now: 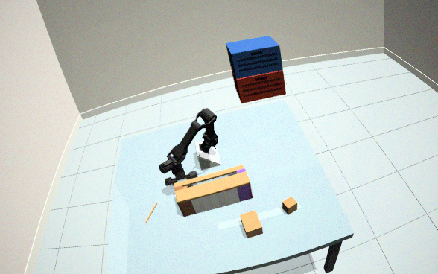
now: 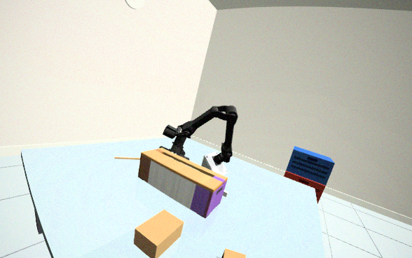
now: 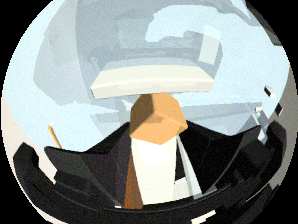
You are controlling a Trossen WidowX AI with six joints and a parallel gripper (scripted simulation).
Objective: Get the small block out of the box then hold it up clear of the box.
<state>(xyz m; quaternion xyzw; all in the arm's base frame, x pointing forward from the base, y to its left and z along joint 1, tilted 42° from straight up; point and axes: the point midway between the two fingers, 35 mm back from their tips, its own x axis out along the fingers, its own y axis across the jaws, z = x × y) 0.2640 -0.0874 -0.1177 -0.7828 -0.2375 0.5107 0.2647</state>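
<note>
The box (image 1: 213, 188) (image 2: 182, 168) stands upright, with a brown end on the left and a purple end on the right. No block shows through its clear front. My gripper (image 1: 181, 178) (image 2: 175, 153) (image 3: 154, 124) is low behind the box's brown end, pointing down. In the wrist view the small orange block (image 3: 159, 117) sits between the fingertips, which stand at its two sides, but the gripper is still open around it. The top and exterior views do not show this block; the box and the gripper hide it. How far it is above the table cannot be told.
A pale bar (image 3: 152, 82) lies just beyond the block in the wrist view. A thin orange stick (image 1: 151, 212) (image 2: 127, 158) lies left of the box. A larger orange block (image 1: 252, 223) (image 2: 158, 231) and a smaller one (image 1: 290, 205) (image 2: 234, 254) stand in front. The arm's base (image 1: 214, 157) is behind.
</note>
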